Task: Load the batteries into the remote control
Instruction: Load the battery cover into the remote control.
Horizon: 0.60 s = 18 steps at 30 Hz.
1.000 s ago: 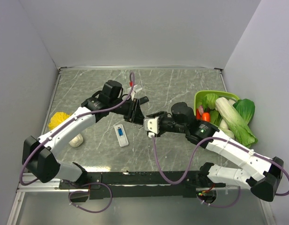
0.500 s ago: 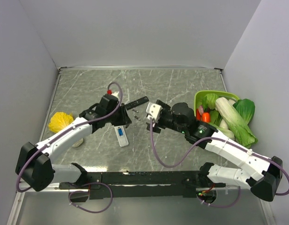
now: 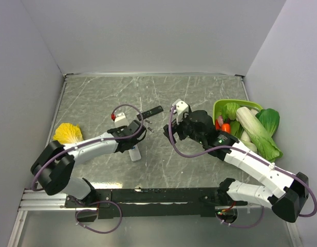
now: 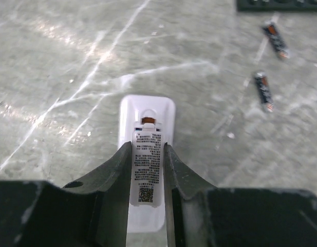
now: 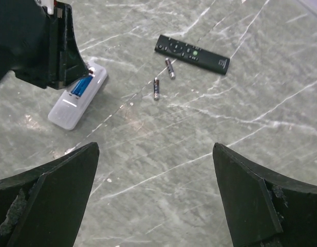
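On the marble table (image 3: 96, 98), the left gripper (image 4: 148, 170) had dropped to the white remote with a narrow labelled piece clamped in it; the batteries (image 4: 263, 91) lay loose ahead-right, and the right gripper (image 5: 153, 175) hung spread wide.

Both arms: white link shells, black joint housings, purple cables looped along them. Left gripper (image 4: 148, 170) and right gripper (image 5: 155, 198): matte black fingers, scuffed grey.

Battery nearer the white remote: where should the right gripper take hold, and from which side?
Grip the nearer battery mid-length, across its round sides, coming straight down with the right gripper. It lies flat on the table, clear of the other battery.
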Motion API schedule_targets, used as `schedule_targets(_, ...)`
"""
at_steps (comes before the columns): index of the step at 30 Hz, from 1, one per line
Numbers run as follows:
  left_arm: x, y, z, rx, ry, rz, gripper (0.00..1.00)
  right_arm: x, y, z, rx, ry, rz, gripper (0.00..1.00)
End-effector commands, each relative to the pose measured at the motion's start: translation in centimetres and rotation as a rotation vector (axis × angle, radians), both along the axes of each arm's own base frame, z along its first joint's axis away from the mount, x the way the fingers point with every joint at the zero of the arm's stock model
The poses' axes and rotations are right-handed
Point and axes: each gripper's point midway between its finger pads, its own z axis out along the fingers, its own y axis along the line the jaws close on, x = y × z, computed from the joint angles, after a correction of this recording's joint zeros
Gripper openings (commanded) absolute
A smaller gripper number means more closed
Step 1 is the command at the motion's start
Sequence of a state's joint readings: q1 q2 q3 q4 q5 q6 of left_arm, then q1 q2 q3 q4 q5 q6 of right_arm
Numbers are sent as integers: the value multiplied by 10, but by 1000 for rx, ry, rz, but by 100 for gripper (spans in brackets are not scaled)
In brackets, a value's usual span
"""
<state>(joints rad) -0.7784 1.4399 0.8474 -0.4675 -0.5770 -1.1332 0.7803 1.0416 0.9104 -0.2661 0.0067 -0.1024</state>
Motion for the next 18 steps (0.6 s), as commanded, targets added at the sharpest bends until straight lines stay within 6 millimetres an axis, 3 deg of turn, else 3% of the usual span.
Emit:
schedule_targets(1, 1, 16, -7, 38, -64, 175, 1, -3, 1, 7, 73, 10, -10, 100)
schedule_targets(18, 2, 15, -5, 148, -193, 198, 1, -11, 5, -5, 92, 56, 53, 100)
